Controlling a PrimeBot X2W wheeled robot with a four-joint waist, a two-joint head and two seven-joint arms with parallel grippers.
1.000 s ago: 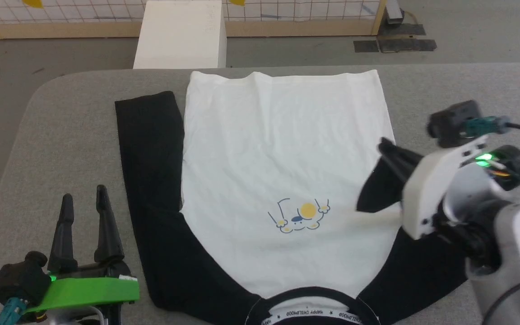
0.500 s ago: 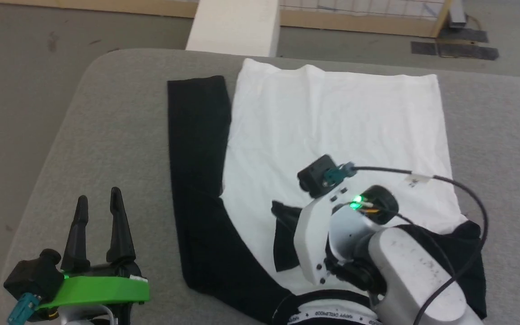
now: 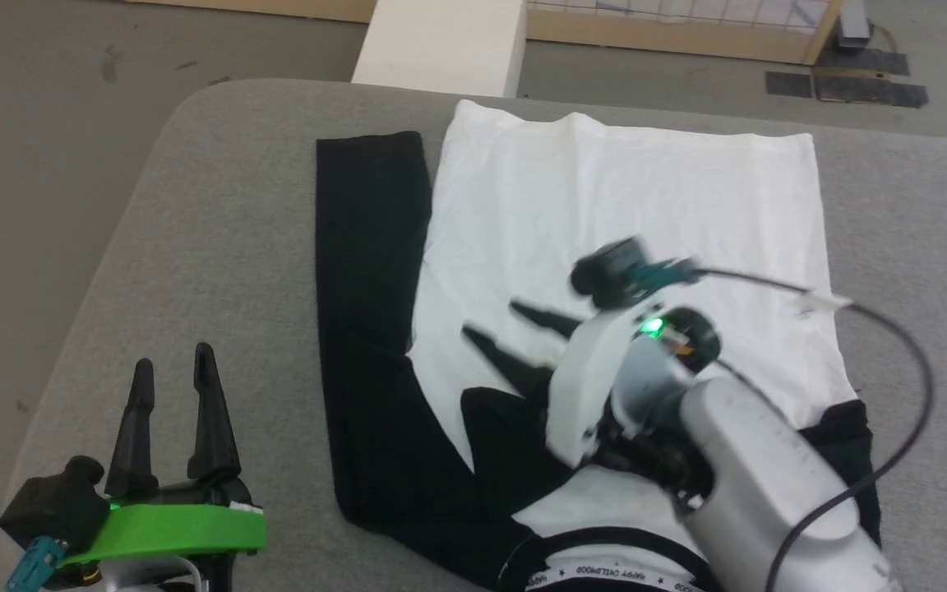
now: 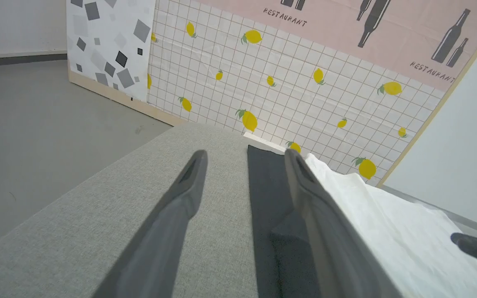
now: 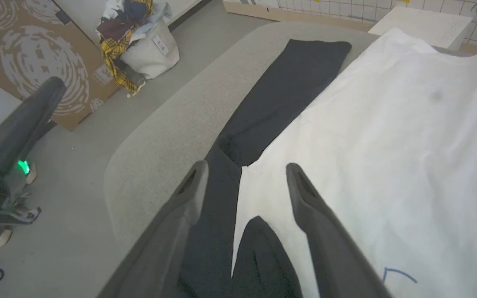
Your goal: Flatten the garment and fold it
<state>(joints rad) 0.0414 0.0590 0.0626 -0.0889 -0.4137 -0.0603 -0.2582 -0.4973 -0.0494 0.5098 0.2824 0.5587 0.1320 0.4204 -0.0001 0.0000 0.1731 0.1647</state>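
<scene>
right gripper (image 3: 491,319) apart over garment (image 3: 621,189), collar (image 3: 597,569) partly cut off, left gripper (image 3: 173,359) apart

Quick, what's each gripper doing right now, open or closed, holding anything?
Left gripper: open, empty.
Right gripper: open above the garment, holding nothing.

From the head we look steeply down on the table (image 3: 194,205) from the collar end of the garment (image 3: 621,189), far enough off to take in the left gripper (image 3: 173,359) and the right gripper (image 3: 491,318). Our left wrist camera sits low over the table's left part, looking along its fingers (image 4: 180,207) past the sleeve (image 4: 263,186) to a lemon wall (image 4: 284,82). Our right wrist camera hangs close above the garment, facing leftward over that sleeve, which all three views share, to the floor (image 5: 77,136).
</scene>
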